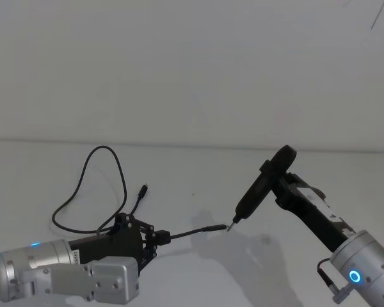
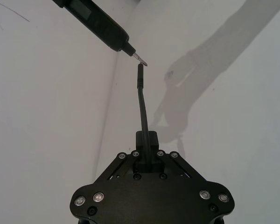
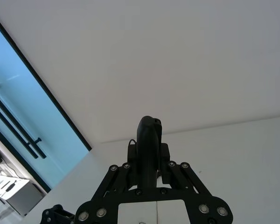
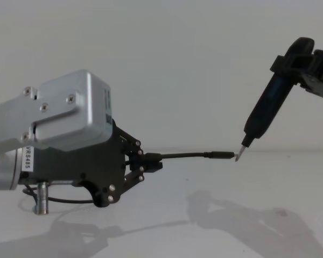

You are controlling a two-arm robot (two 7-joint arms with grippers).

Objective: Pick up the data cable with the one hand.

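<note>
The data cable [image 4: 183,155] vanishes between the fingers of the left claw [image 4: 149,161], whose body covers little of its loop on the bench [image 4: 290,180]. The loose plug [image 1: 143,189] is too small to identify. From the right wrist, the right claw [image 3: 149,161] hides the pen tool's [image 3: 148,135] tip.

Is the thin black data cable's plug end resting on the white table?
No, the left gripper clamps the data cable, and its plug end juts out above the table.

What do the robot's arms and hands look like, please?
The left hand and right hand are black linkage frames with silver screws, each on a silver cylindrical wrist with a blue light ring. The right hand bears a white label.
</note>
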